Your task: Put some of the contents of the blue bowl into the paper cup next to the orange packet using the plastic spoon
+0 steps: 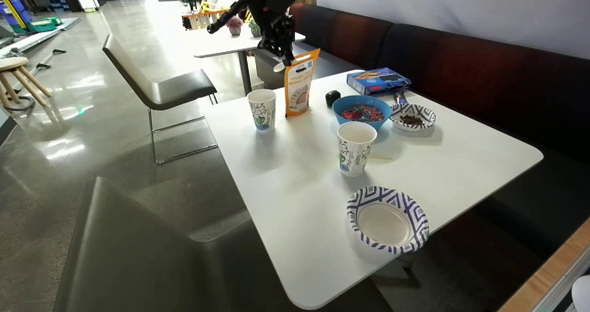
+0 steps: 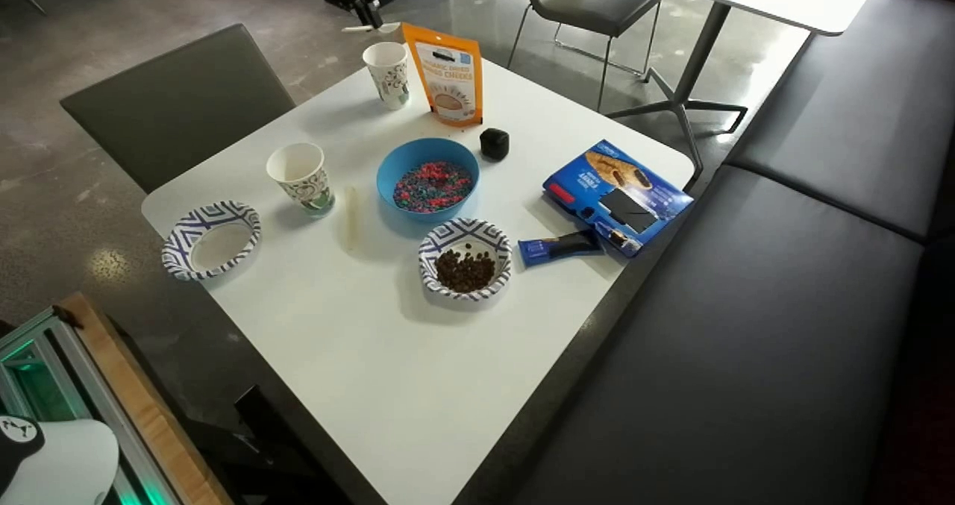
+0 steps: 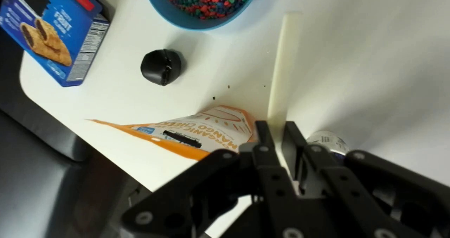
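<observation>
The white plastic spoon (image 3: 283,65) is gripped by its handle between the fingers of my gripper (image 3: 277,132). Its handle points toward the blue bowl (image 3: 182,18); its scoop end is hidden in the wrist view. The spoon shows roughly level in both exterior views (image 1: 279,67) (image 2: 362,29). The gripper (image 1: 288,62) is high, near the top of the orange packet (image 1: 297,93) and the paper cup (image 1: 262,111). The wrist view shows the packet (image 3: 211,129) left of the fingers and the cup (image 3: 327,139) right, partly covered. The blue bowl (image 2: 392,165) holds red, green and blue bits.
Another paper cup (image 2: 302,180) stands near the blue bowl, beside a pale flat strip (image 2: 352,218). Patterned bowls (image 2: 183,248) (image 2: 501,255) stand nearer; the latter holds brown pieces. A black lump (image 2: 494,144), a blue box (image 2: 619,199) and a blue wrapper (image 2: 552,249) lie beyond.
</observation>
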{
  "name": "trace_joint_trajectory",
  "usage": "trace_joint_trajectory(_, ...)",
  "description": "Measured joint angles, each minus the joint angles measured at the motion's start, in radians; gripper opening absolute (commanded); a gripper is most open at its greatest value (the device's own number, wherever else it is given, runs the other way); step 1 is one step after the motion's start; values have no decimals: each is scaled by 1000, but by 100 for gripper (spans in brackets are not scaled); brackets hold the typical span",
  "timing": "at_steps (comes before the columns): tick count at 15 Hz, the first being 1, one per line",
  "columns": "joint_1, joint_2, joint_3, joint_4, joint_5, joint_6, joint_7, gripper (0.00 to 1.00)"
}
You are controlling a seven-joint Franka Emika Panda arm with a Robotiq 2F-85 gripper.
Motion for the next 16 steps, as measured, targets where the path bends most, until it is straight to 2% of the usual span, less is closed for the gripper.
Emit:
trace_joint_trajectory(5,-145,-89,71,-252,121,201,-223,4)
trace_joint_trajectory(8,-232,-144,91,-410,201,315,-346,4)
trace_joint_trajectory(9,-261,-164,92,-463,225,351,-384,14)
trace_joint_trajectory(11,-282,-173,89,-486,228,363,-396,14)
trace_joint_trajectory(13,-272,-171,90,-474,228,363,-395,14)
trace_joint_trajectory(14,-266,-171,91,-470,228,362,-394,4)
trace_joint_trajectory(16,-261,-170,91,-468,228,362,-393,4)
